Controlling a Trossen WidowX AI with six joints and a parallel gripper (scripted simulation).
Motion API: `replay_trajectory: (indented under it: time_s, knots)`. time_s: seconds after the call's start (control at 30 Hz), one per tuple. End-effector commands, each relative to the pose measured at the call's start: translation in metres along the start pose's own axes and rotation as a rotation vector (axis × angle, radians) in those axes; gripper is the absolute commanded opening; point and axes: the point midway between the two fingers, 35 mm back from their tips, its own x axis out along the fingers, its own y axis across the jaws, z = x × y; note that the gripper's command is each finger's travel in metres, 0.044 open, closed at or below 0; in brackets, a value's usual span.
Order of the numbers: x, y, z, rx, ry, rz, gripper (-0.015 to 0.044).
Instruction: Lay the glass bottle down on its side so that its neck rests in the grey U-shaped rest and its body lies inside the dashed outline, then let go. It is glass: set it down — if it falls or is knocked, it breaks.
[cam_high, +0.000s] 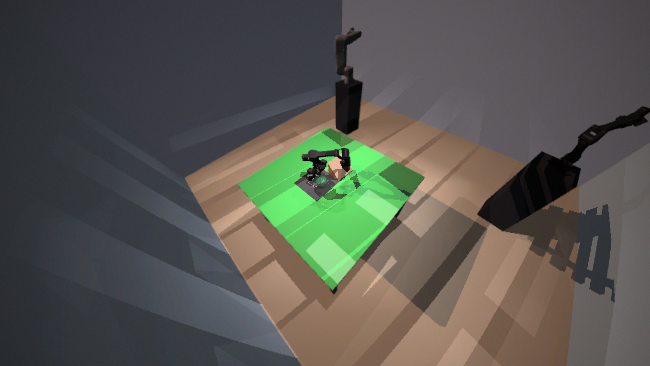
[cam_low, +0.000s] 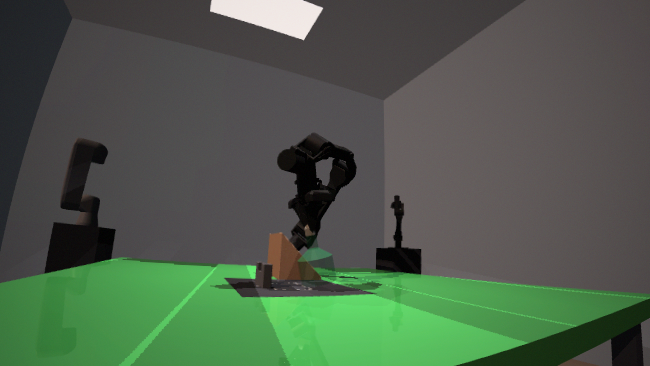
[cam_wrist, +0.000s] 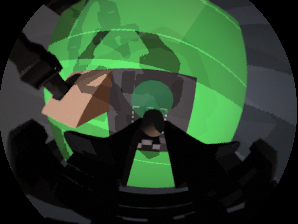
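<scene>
End effector (cam_high: 317, 173) (cam_low: 308, 232) (cam_wrist: 153, 121) is closed on the glass bottle (cam_high: 321, 181) (cam_low: 320, 259) (cam_wrist: 152, 94), and from where I stand it seems to hold it at the neck, near the top. So the grasping, I would say, is done. The bottle is not yet laid down: in the exterior view its wide green body is below and its neck goes upward, perhaps a little tilted. Its lower edge is partly behind the orange wedge (cam_high: 335, 170) (cam_low: 279, 259) (cam_wrist: 82, 104), so I cannot tell if it touches something beneath.

On the table (cam_high: 300, 220) (cam_low: 175, 325) (cam_wrist: 220, 65) there is the dark mat (cam_high: 318, 197) (cam_low: 340, 289) (cam_wrist: 185, 110), with the dashed outline (cam_wrist: 133, 119) on it. The grey U-shaped rest (cam_low: 264, 275) stands at one side of this mat, and no neck lies in it.

What is left is the most delicate half, in my judgement: to turn the bottle on its side, to bring the neck over the rest, to lower the body inside the outline, and only then to release. The wedge looks near, so a wide swing could knock the glass.
</scene>
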Motion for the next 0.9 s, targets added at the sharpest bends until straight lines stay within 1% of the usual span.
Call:
replay_trajectory:
  time_s: [0.0, 0.87]
  knots:
    - [-0.002, 0.0, -0.01, -0.001, 0.006, 0.0, 0.012]
    - [-0.003, 0.0, -0.031, 0.013, -0.028, -0.003, 0.012]
